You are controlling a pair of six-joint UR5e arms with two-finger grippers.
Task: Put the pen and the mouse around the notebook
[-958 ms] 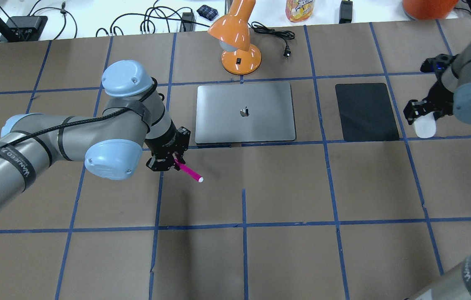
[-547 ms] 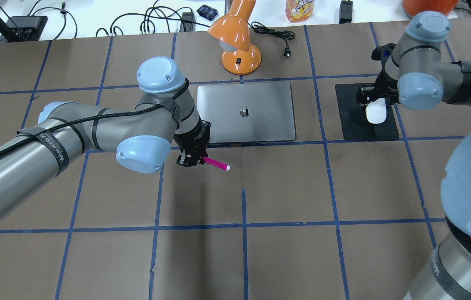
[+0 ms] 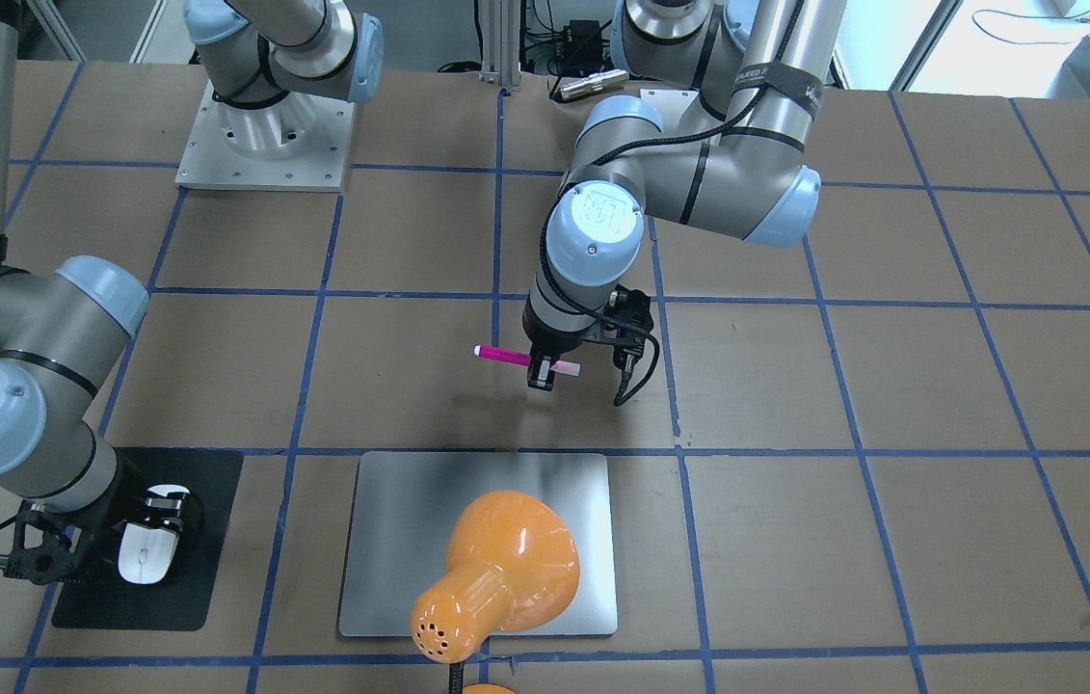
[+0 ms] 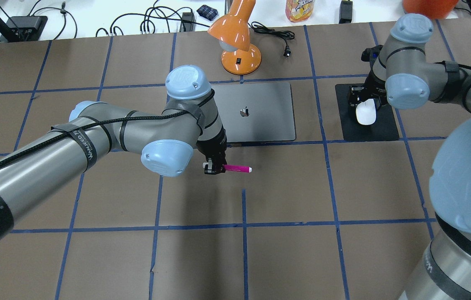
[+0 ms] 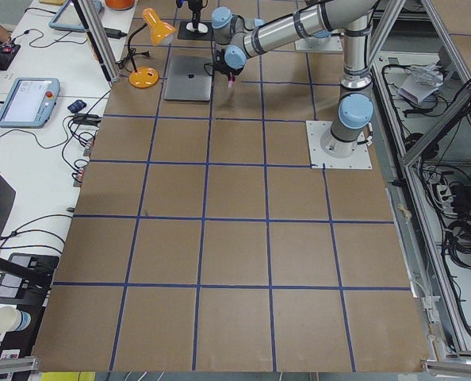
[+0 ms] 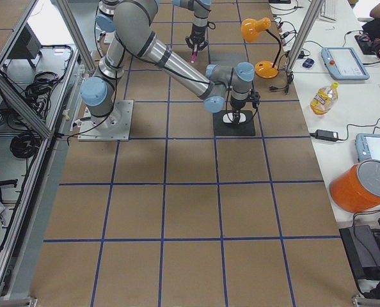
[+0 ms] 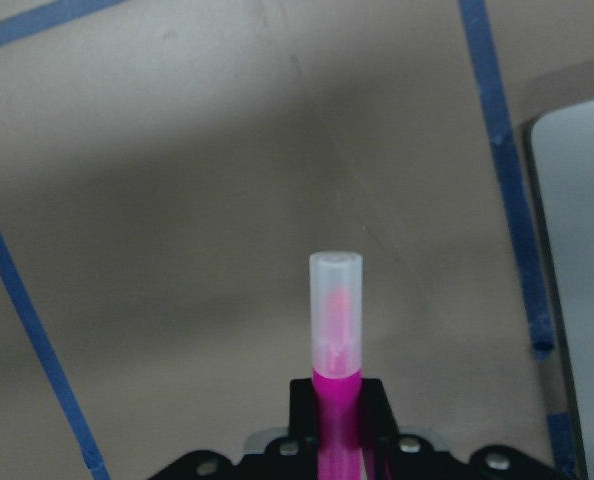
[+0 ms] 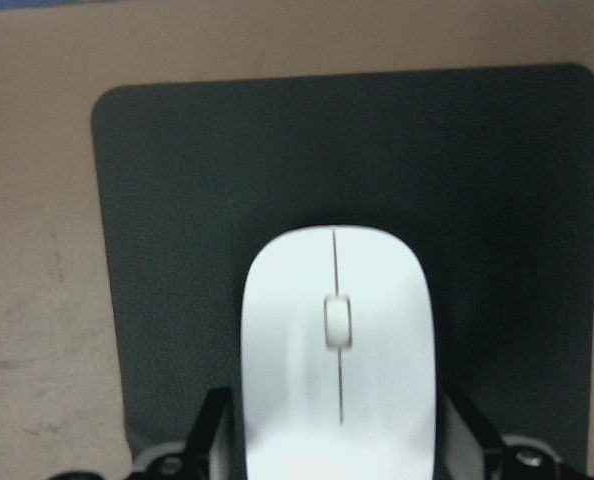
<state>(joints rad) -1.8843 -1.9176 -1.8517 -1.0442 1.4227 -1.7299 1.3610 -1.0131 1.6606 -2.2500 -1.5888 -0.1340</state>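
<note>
Paper, brown and ruled into squares by blue tape, covers the table. White benches beyond its far edge carry cables and a bottle whose label is too small to read. An orange lamp stands at the far side of the notebook, which lies flat with an apple logo at its centre. The left arm reaches out with its elbow bent and its wrist turned down. The left gripper is clamped on the pen, held level and clear of the paper. The pale cap points away from the jaws toward the robot's left, and the notebook's near edge lies just beyond them, alongside the pen. A black strap on this arm bears white lettering (it seems to read "WANEED"), and a wrist joint cap shows a UR mark. The right arm bends down over the black mat, which lies apart from the notebook on its right. The right gripper is letting go of the mouse at its rear sides, with the scroll wheel ahead of the jaws. The mouse sits over the mat's middle, but I cannot tell whether it touches.
</note>
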